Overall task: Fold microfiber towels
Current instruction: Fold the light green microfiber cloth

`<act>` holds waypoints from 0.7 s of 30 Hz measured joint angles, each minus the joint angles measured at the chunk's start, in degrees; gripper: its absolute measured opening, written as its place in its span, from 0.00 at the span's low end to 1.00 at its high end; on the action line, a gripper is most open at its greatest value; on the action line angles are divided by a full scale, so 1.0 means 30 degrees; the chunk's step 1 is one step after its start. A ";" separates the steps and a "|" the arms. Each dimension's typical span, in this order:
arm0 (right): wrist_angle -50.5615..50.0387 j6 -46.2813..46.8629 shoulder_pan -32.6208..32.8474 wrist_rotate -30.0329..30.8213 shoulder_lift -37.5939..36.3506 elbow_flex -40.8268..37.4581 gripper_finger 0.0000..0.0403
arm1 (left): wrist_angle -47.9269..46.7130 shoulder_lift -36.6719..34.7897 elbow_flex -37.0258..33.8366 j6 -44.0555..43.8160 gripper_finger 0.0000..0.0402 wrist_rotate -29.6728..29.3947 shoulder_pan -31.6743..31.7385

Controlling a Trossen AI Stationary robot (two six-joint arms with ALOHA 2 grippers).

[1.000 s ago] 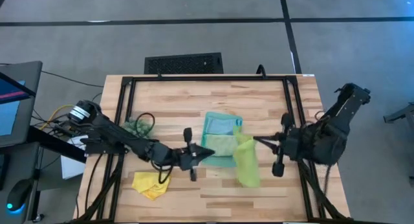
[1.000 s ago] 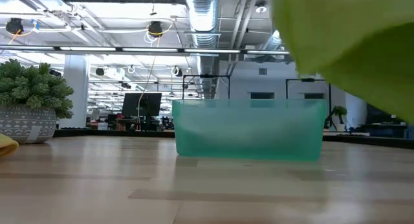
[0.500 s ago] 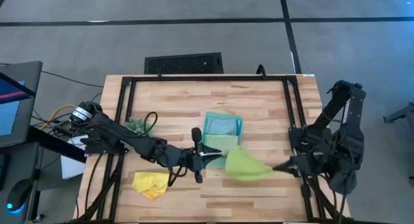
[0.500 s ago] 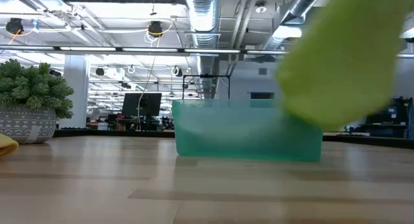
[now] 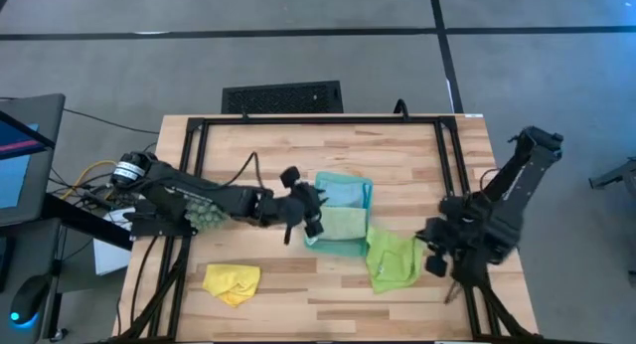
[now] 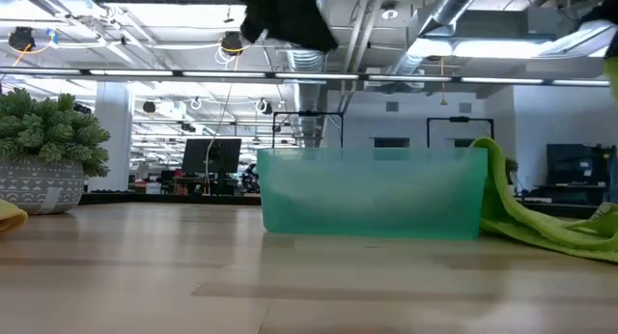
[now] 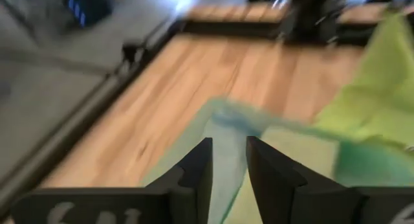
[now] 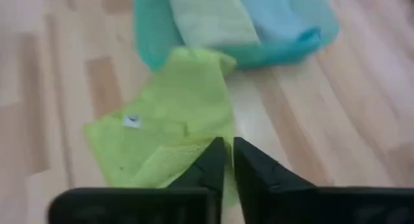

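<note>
Evidently the lime green towel (image 5: 392,260) still has a corner raised at the right gripper: the rest lies rumpled on the bench (image 5: 298,165), one corner draped against the near wall of the teal tray (image 5: 368,193) — a slack heap, not a fold, with its small white label showing in the right wrist view. The right gripper (image 5: 434,259) is placed just beside the cloth's outer edge, and its jaws are seen only a sliver apart with the raised corner of the fabric still at their tips. The left gripper (image 5: 311,207) is held over the tray's left rim; its jaws are parted by a narrow gap and are empty.

Inside the tray, the light blue towel (image 5: 343,193) and the pale sage green towel (image 5: 339,225) are laid flat side by side — presumably stored there as finished folds. The yellow towel (image 5: 233,282) is left crumpled near the bench's front left corner, well apart from both arms, and appears untouched. A dark-green fuzzy clump (image 5: 206,215) sits by the left arm's forearm.

Judging by this layout, the lime cloth would need to be spread flat before any fold could be made.
</note>
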 joint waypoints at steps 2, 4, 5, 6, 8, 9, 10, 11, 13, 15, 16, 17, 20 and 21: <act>0.1527 -0.1747 -0.1754 -0.1294 0.0000 -0.0499 0.21 | -0.0836 -0.0015 -0.0318 -0.1281 0.25 0.0342 0.0738; 0.3599 -0.4149 -0.3666 -0.2529 0.0007 -0.0943 0.29 | -0.0754 -0.0015 -0.1074 -0.1857 0.28 0.0429 0.1351; 0.4637 -0.5480 -0.4677 -0.2883 0.0007 -0.1085 0.33 | -0.0588 -0.0015 -0.1460 -0.2052 0.30 0.0436 0.1617; 0.5688 -0.6614 -0.5600 -0.3038 0.0007 -0.1194 0.38 | -0.0364 -0.0015 -0.1828 -0.2283 0.32 0.0454 0.1876; 0.6998 -0.8217 -0.7504 -0.3028 0.0007 -0.1220 0.46 | 0.0561 -0.0018 -0.2715 -0.2810 0.34 0.0838 0.2462; 0.7534 -0.8675 -0.8459 -0.2907 0.0007 -0.1220 0.49 | 0.0955 -0.0022 -0.3210 -0.3100 0.35 0.1202 0.2778; 0.7984 -0.9040 -0.9384 -0.2821 0.0007 -0.1220 0.52 | 0.1487 -0.0020 -0.3711 -0.3346 0.36 0.1497 0.3085; 0.8310 -0.9391 -1.0283 -0.2804 0.0007 -0.1220 0.55 | 0.2163 -0.0015 -0.4151 -0.3527 0.37 0.1651 0.3393; 0.8741 -0.9943 -1.1693 -0.2736 0.0007 -0.1220 0.58 | 0.3959 -0.0015 -0.4948 -0.4004 0.37 0.1682 0.3938; 0.8803 -1.0049 -1.2646 -0.2743 0.0007 -0.1220 0.59 | 0.5710 0.0145 -0.5858 -0.4671 0.38 0.1697 0.4419; 0.8878 -1.0049 -1.2961 -0.2746 0.0007 -0.1239 0.59 | 0.6640 0.0421 -0.6202 -0.5011 0.38 0.1912 0.4645; 0.9151 -1.0064 -1.3174 -0.2721 0.0007 -0.1339 0.59 | 0.7085 0.0628 -0.6511 -0.5241 0.38 0.2215 0.4866; 1.0590 -1.0544 -1.3544 -0.2599 0.0318 -0.2053 0.58 | 0.8246 0.1782 -0.6511 -0.5436 0.38 0.2816 0.5484; 1.0914 -1.0787 -1.3544 -0.2612 0.0356 -0.2360 0.58 | 0.8112 0.2218 -0.6451 -0.5514 0.38 0.2919 0.5660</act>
